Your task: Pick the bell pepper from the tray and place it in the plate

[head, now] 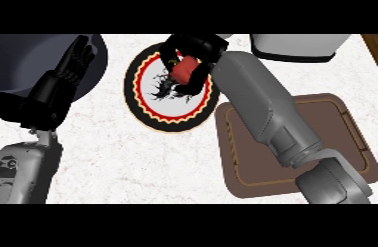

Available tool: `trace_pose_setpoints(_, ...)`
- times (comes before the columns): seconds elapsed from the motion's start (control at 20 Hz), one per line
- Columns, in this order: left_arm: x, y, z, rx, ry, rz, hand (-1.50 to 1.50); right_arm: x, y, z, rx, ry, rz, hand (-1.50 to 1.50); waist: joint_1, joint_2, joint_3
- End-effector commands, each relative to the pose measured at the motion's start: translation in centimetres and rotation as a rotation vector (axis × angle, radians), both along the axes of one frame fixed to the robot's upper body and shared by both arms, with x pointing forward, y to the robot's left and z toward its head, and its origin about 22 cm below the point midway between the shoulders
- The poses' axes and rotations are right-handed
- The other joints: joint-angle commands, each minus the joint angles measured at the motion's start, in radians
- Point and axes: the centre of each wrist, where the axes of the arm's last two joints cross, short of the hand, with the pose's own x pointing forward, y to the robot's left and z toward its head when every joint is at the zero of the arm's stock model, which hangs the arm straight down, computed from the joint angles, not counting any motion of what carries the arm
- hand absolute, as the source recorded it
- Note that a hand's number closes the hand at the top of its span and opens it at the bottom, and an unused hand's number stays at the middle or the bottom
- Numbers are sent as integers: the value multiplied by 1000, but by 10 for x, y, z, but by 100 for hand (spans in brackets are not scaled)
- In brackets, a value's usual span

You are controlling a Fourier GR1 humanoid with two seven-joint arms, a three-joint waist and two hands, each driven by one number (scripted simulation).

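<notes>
White speckled counter (140, 156). Brown tray (336, 136) lower right of frame. Right hand (193, 50) at top centre, fingers curled round red bell pepper (184, 68), over upper part of plate (151, 113). Left hand (74, 61) upper left, fingers straight, resting.

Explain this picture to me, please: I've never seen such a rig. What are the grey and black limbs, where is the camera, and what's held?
The camera sits at the robot's head, looking steeply down on a white counter. The grey limbs are its forearms. The right robot hand curls round a red bell pepper above a round plate with a black rim. The brown tray lies at the right. The left robot hand rests open at the left, fingers up.
</notes>
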Motion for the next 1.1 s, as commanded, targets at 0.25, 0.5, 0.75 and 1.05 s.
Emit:
trace_pose_setpoints(0.25,15,-20,0,-8,-4,-46,0,-10,-9,-51,-46,116,-89,-150,43,12,0)
trace_pose_setpoints(0.5,11,-29,10,5,-33,-88,0,-13,-8,-56,-26,194,-57,-150,77,15,0)
trace_pose_setpoints(0.75,16,-23,12,-1,-14,-96,0,-12,-6,-48,162,259,-53,-150,79,15,1)
trace_pose_setpoints(1.05,20,-24,12,7,-5,-58,0,-6,-3,-30,355,404,-73,-150,55,11,1)
